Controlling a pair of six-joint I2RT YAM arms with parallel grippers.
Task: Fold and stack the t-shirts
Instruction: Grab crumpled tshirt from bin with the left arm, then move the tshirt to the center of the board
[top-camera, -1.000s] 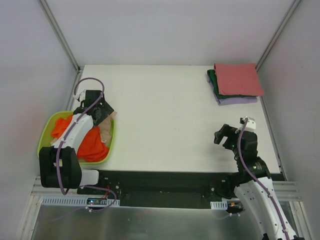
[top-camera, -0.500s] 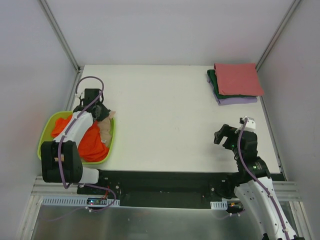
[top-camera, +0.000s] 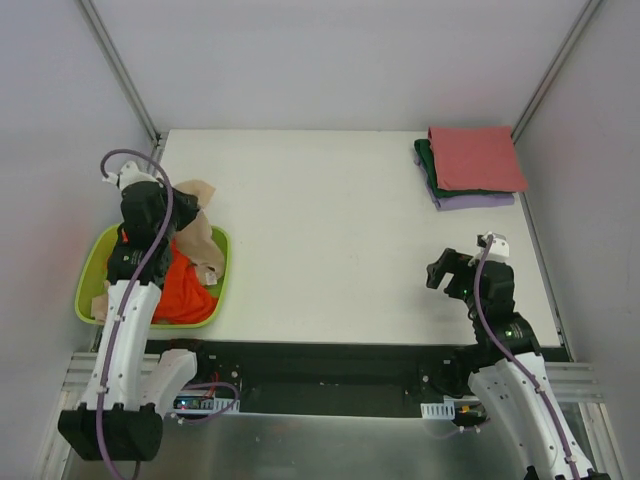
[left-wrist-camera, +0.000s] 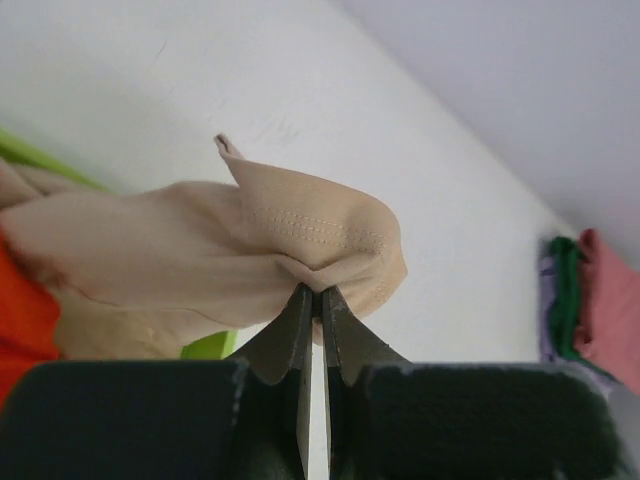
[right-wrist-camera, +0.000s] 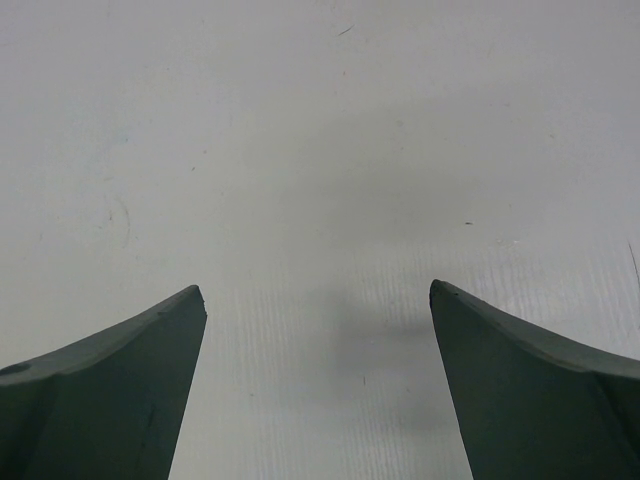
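Above the lime-green plastic basin (top-camera: 86, 282), near left, the left gripper (left-wrist-camera: 317, 292) clamps the soft beige cloth t-shirt (left-wrist-camera: 230, 240) — raise it fully clear; right gripper (right-wrist-camera: 315, 288) gapes empty.

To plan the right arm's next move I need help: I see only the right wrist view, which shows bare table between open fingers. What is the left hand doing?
Observer: The left hand is shut on a hemmed edge of the beige shirt.
Operator: Where does that shirt hang?
Observer: It is lifted above a green basin, and its lower part lies in the basin and over the rim.
Operator: Is any shirt folded already?
Observer: Three, piled at the far right: the red shirt on top, with the green shirt and the lavender shirt beneath.
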